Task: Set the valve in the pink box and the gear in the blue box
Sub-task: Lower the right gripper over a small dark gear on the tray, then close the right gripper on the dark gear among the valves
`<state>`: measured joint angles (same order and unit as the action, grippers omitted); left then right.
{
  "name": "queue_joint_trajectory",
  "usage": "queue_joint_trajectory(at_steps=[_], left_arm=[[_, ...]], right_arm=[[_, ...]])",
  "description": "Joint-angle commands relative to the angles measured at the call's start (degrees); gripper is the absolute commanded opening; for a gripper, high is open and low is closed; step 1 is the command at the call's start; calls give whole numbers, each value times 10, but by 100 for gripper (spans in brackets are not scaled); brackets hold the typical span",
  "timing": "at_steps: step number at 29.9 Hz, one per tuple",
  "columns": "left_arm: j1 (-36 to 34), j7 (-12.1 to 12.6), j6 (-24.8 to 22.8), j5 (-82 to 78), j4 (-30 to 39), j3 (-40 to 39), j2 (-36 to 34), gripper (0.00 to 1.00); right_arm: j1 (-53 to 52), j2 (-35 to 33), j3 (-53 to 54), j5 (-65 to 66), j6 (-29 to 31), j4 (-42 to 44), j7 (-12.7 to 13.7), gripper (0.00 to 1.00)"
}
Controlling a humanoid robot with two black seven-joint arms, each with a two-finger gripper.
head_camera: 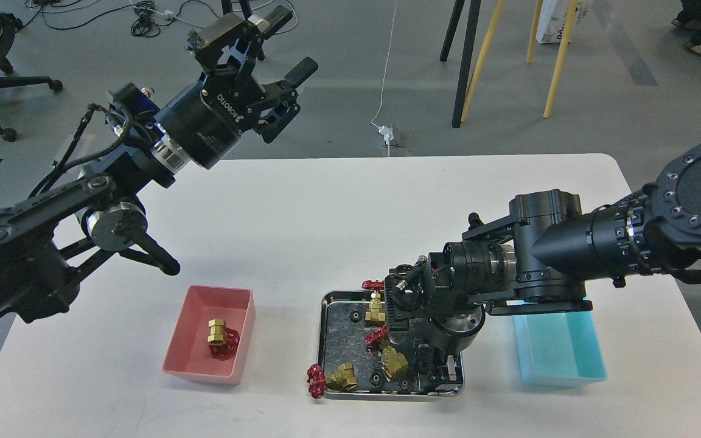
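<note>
Left gripper [277, 45] hung raised, fingers spread, empty; right gripper [434, 368] sat low in the shiny steel tray [332, 389], finger state indiscernible.

Four brass-yellow valves with red spoked handwheels: one [221, 339] in the salmon-pink plastic bin [187, 337], three [375, 309] [392, 359] [337, 377] at the shiny steel tray [326, 340]. Tiny black toothed gears: three visible [355, 316] [375, 380] [404, 384]; any others hidden under the arm. One pink bin, one light turquoise plastic bin [560, 359], one steel tray.
</note>
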<state>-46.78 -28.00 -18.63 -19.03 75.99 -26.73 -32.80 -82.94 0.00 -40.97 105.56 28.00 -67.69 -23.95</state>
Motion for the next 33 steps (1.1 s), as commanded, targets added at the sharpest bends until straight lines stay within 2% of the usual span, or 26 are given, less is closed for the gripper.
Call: queue_joint_trajectory(at_steps=[1,33], left_arm=[[0,0,0,0,-3,2,3,71],[13,0,-1,-20,-11,1,22,72]], right_arm=[[6,0,0,0,0,5,1,62],[12,0,6,-10,0,22,0,57]])
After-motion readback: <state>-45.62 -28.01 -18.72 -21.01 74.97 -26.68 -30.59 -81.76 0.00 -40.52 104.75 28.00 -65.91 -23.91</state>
